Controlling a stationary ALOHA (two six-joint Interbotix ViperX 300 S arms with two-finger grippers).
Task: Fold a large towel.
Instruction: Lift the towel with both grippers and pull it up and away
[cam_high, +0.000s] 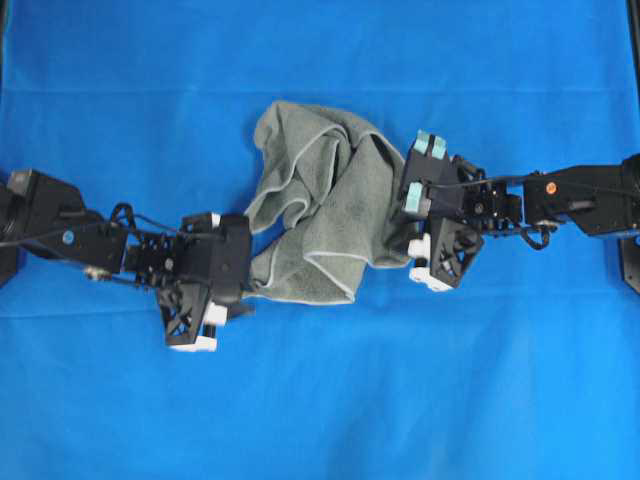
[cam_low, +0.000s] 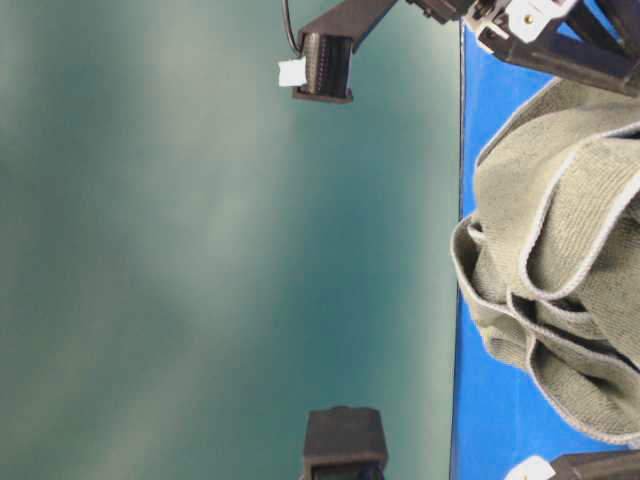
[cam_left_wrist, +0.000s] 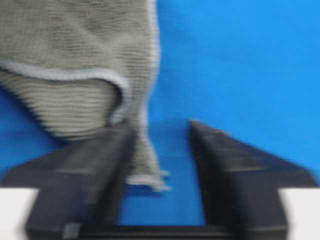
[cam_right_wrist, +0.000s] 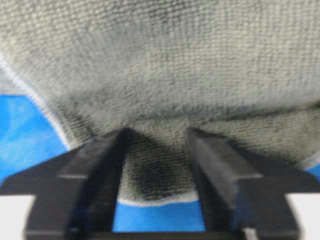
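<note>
Overhead view: the towel (cam_high: 320, 195) lies crumpled, pale hem curling.

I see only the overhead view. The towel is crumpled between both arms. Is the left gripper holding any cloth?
Observer: Not clamped. In the left wrist view the left gripper is open, and a hemmed corner of the towel lies between its fingers.
Operator: And the right one?
Observer: The right gripper is also open, with a towel fold filling the gap.
Operator: Does the towel lie flat?
Observer: No. The table-level view shows its folds piled up above the blue sheet.
</note>
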